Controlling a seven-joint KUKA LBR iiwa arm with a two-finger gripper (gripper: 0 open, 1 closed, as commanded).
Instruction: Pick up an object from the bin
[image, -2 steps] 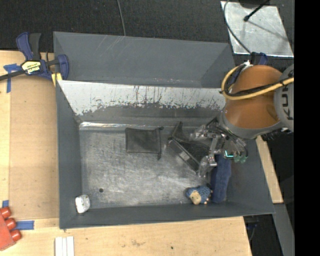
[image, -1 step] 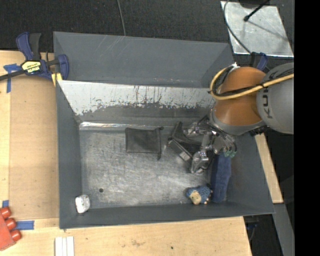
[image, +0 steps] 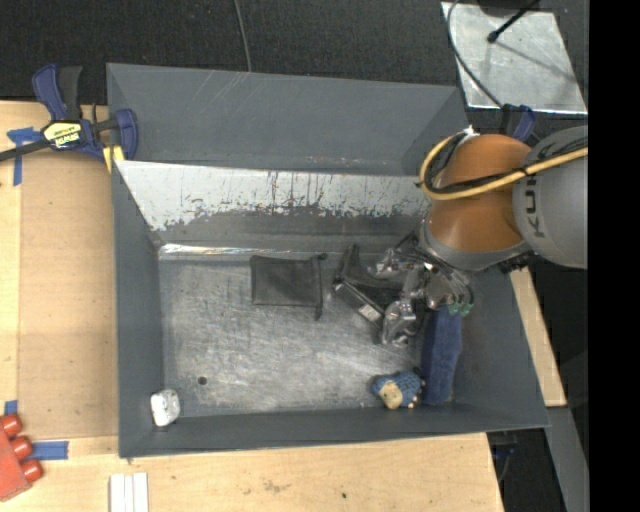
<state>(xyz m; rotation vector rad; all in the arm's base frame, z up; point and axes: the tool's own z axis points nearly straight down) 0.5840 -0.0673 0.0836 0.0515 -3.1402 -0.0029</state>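
Note:
My gripper (image: 402, 318) hangs low over the right half of the bin, under the arm's orange cover. Just left of it lies a black angular thing (image: 356, 287), close to or touching the gripper; I cannot tell which. A long dark blue thing (image: 441, 356) lies lengthwise right beside the gripper, on its right, against the bin's right wall. A small blue and yellow thing (image: 396, 390) rests at the front wall below the gripper. Nothing visibly sits in the gripper.
A flat dark grey rectangular pad (image: 287, 280) lies in the middle of the bin floor, near the back. A small white thing (image: 165, 406) sits in the front left corner. The arm comes in over the right rim.

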